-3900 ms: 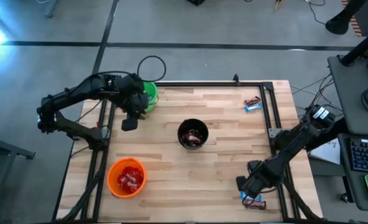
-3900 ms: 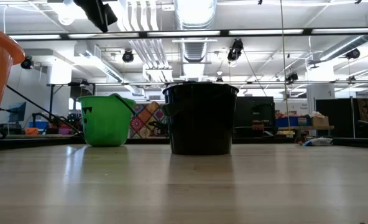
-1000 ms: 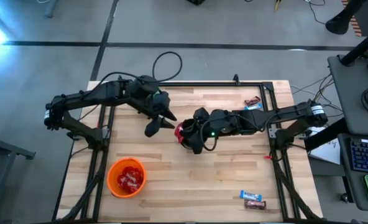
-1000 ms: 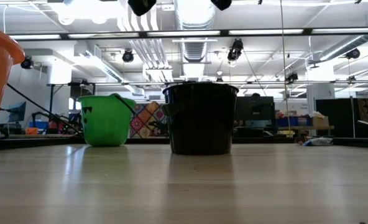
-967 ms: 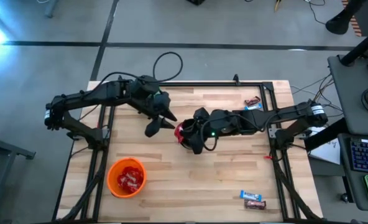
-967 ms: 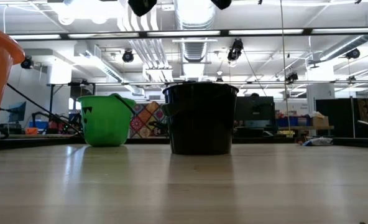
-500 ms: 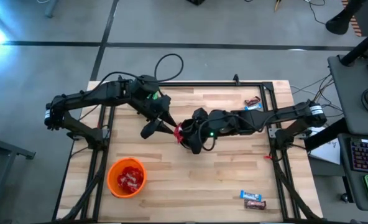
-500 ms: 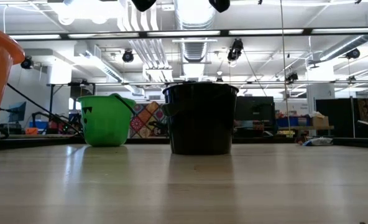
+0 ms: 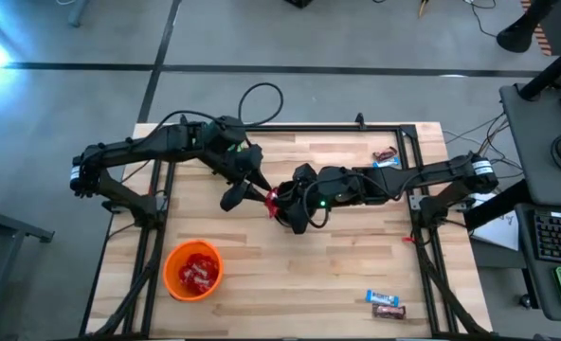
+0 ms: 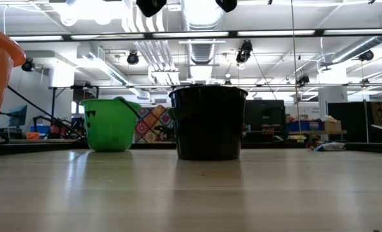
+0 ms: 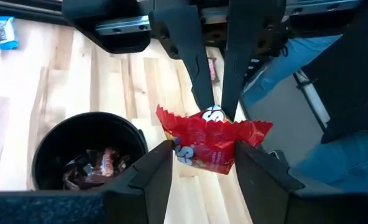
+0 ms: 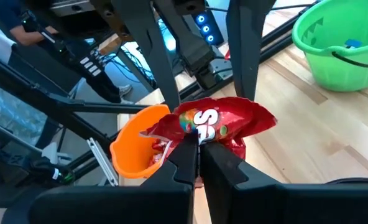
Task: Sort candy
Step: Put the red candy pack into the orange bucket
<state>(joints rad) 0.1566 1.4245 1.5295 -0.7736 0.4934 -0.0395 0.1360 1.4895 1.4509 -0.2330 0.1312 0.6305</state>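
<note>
- Held in mid-air above the middle of the light wooden worktop [image 9: 337,260]: a shiny red wrapped candy packet [image 9: 272,199], crinkled, long axis running roughly crosswise to both grippers' fingers, printed face turned toward the right wrist camera.
- Clamped on its lower edge by the right gripper [image 12: 199,146], fingers pressed together on the wrapper.
- Flanked by the left gripper [image 11: 202,152], its dark fingers [image 11: 156,165] set at either end of the packet, touching or just beside the wrapper; firm grip not clear.
- Both dark arms meeting nose to nose over the centre of the worktop, left from the far left edge, right from the right edge.
- Directly beneath and just beside the meeting point: a black plastic cup [image 11: 87,152] holding dark brown wrapped candy bars [image 11: 94,167], largely hidden under the right gripper from above.
- Near the front left corner: an orange plastic cup [image 9: 193,269] with red wrapped pieces inside.
- Toward the far left corner: a green plastic cup [image 10: 109,124], hidden under the left arm from above, with something blue inside it in the right wrist view.
- Near the far right corner: a dark brown bar [image 9: 386,153] and a blue-and-white bar [image 9: 387,163], side by side.
- Near the front right corner: another blue-and-white bar [image 9: 383,298] and a dark brown bar [image 9: 386,311], lying parallel to the front edge.
- Part of a person in blue clothing [image 12: 28,28] in the room beyond.
</note>
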